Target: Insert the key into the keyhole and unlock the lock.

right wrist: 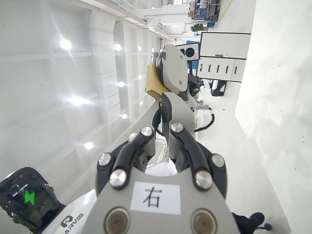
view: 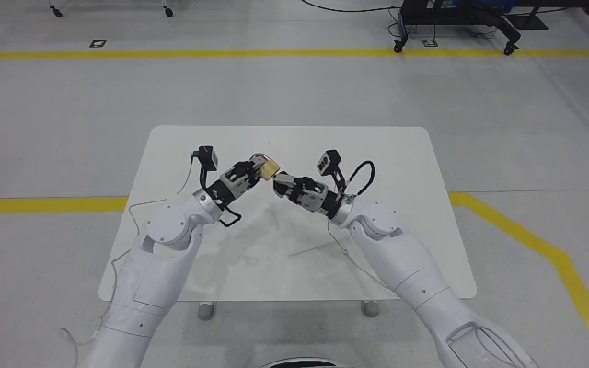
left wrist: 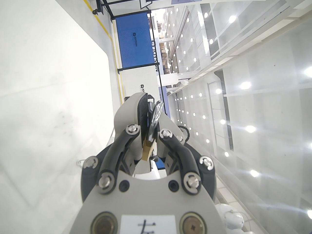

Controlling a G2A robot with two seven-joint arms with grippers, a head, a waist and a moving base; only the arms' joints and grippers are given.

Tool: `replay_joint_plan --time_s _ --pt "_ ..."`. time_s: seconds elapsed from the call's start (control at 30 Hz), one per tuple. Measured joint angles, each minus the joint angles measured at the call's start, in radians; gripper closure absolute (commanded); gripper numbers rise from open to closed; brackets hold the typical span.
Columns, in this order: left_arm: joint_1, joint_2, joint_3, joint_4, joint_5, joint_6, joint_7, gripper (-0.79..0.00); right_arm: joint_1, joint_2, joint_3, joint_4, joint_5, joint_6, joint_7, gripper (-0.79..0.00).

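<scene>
A brass padlock (view: 268,169) is held above the middle of the white table (view: 386,248), with my left gripper (view: 261,170) shut on it. In the left wrist view its brass body (left wrist: 147,150) and silver shackle (left wrist: 155,116) sit between the fingers of the left gripper (left wrist: 152,113). My right gripper (view: 279,182) faces it from the other side, shut, its tips right at the lock. In the right wrist view the right gripper (right wrist: 162,98) meets the lower end of the padlock (right wrist: 154,81). The key is hidden between its pads.
Both arms meet over the table's centre, raised off the surface. Bare tabletop (view: 304,267) lies on all sides of them. Yellow floor tape (view: 276,52) runs beyond the far edge.
</scene>
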State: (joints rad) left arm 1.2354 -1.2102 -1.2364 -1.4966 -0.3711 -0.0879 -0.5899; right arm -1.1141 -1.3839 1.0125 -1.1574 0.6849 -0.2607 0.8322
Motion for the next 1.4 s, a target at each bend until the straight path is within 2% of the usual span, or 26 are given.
replay_joint_plan --time_s 0.27,0.37,0.47,0.63,0.67,0.7,0.83,1.0,1.1,1.17,1.3,1.4 --pt "0.001 -0.002 0.000 0.010 -0.012 -0.081 -0.019 0.000 0.002 -0.011 0.013 0.041 0.207 0.076 0.127 0.000" --pt "-0.001 -0.003 -0.001 0.016 -0.016 -0.114 -0.024 0.000 0.007 -0.014 0.016 0.059 0.274 0.133 0.187 0.000" --pt "-0.003 -0.003 -0.003 0.022 -0.016 -0.136 -0.031 0.000 0.017 -0.015 0.017 0.077 0.315 0.186 0.245 0.000" --pt "-0.005 -0.003 -0.010 0.033 -0.016 -0.164 -0.033 0.000 0.026 -0.017 0.019 0.097 0.340 0.218 0.282 0.000" --pt "-0.006 -0.003 -0.012 0.035 -0.013 -0.169 -0.031 0.000 0.027 -0.018 0.019 0.099 0.346 0.223 0.289 -0.326" --pt "-0.006 -0.003 -0.013 0.037 -0.011 -0.173 -0.030 0.000 0.029 -0.019 0.020 0.101 0.349 0.226 0.293 -0.785" --pt "-0.006 -0.002 -0.019 0.042 0.004 -0.184 -0.019 0.000 0.034 -0.019 0.028 0.106 0.348 0.215 0.302 -0.785" --pt "0.001 0.002 -0.026 0.042 0.088 -0.204 0.007 0.000 0.024 0.005 0.096 0.080 0.224 0.083 0.263 -0.785" --pt "0.004 0.004 -0.011 0.053 0.182 -0.198 0.021 0.000 -0.017 0.038 0.187 0.016 0.067 -0.019 0.176 -0.785" --pt "-0.003 0.004 0.013 0.064 0.266 -0.181 0.029 0.000 -0.072 0.065 0.264 -0.071 -0.054 -0.041 0.114 -0.785" --pt "-0.027 -0.006 0.086 0.096 0.396 -0.153 0.049 0.000 -0.212 0.104 0.431 -0.262 -0.194 -0.035 -0.013 -0.785" --pt "-0.068 -0.021 0.162 0.147 0.461 -0.108 0.048 0.000 -0.229 0.106 0.451 -0.287 -0.202 -0.031 -0.025 -0.785"
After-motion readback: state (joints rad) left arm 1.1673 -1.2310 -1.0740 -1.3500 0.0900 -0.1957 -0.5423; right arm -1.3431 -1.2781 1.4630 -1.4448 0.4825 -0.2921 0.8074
